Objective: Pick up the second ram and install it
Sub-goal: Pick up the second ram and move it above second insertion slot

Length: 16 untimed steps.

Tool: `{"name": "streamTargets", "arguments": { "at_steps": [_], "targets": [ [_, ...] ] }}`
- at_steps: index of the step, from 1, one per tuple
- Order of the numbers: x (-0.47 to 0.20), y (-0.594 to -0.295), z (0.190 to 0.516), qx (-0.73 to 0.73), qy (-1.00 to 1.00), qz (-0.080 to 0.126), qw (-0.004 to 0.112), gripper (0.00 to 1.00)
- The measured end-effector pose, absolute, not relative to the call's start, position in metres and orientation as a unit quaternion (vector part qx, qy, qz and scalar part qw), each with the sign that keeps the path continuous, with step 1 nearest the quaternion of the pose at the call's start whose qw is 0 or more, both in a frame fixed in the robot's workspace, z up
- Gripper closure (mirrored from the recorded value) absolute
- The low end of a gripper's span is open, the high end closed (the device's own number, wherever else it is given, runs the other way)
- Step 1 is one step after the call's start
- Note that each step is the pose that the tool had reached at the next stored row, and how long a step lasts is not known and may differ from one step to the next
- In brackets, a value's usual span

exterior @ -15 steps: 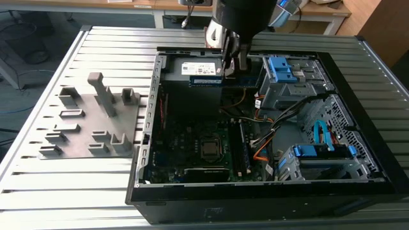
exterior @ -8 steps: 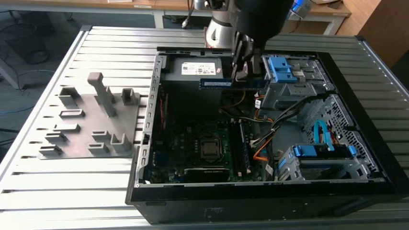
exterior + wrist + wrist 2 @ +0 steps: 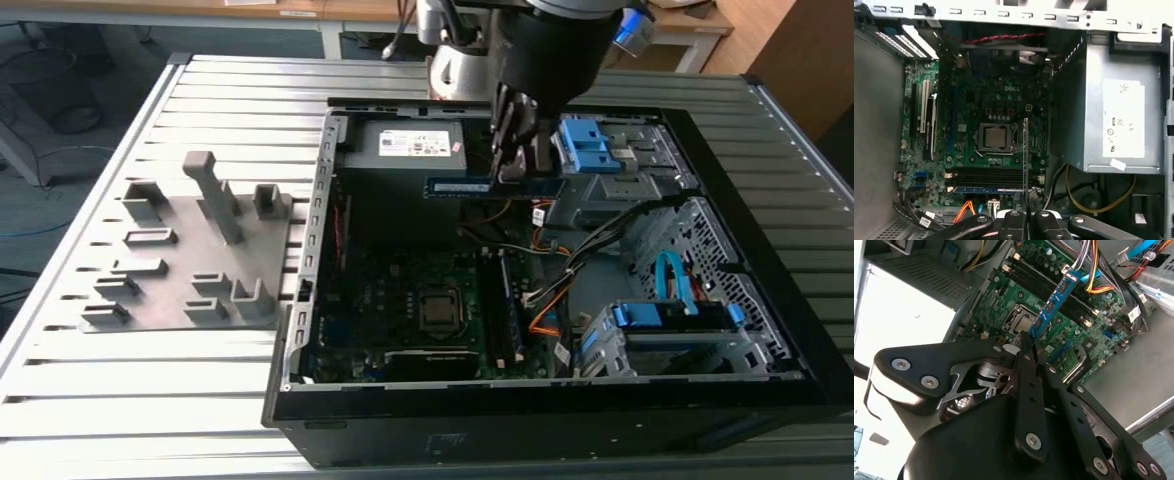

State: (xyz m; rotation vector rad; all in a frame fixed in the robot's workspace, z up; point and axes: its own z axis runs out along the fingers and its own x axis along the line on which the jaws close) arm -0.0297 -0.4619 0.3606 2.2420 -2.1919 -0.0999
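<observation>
A slatted metal counter (image 3: 134, 380) carries an open computer case (image 3: 534, 425), which lies on its side with the inside facing up. On the exterior view's left of the case stands a grey fixture (image 3: 174, 270) with several blocks and posts. The dark arm (image 3: 561, 40) comes down from above over the far part of the case.

Inside the case, a grey power supply (image 3: 414, 145) with a pale label sits at the far side, and the green motherboard (image 3: 387, 290) covers the floor of the case. In the first wrist view the power supply (image 3: 1114, 120) is beside the motherboard (image 3: 999, 100).

In the exterior view the gripper (image 3: 521, 175) hangs just to the right of the power supply. Its fingers (image 3: 1029, 390) are closed narrow near the middle of the second ram (image 3: 1054, 300), and the rest of the blue stick reaches out on both sides of them over the memory slots. In the exterior view the second ram (image 3: 461, 187) lies level, in the air above the motherboard and apart from it. In the first wrist view the second ram (image 3: 1026, 145) is seen on its edge as a thin line rising from the fingers (image 3: 1014, 222).

The square processor socket (image 3: 996, 137) lies in the middle of the motherboard, near the held stick.
</observation>
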Motion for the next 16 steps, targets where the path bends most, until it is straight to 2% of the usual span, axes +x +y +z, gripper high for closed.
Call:
{"name": "streamTargets", "arguments": {
  "at_steps": [16],
  "targets": [
    [-0.009, -0.462, 0.348, 0.715, -0.699, -0.032, 0.002, 0.86]
  ]
}}
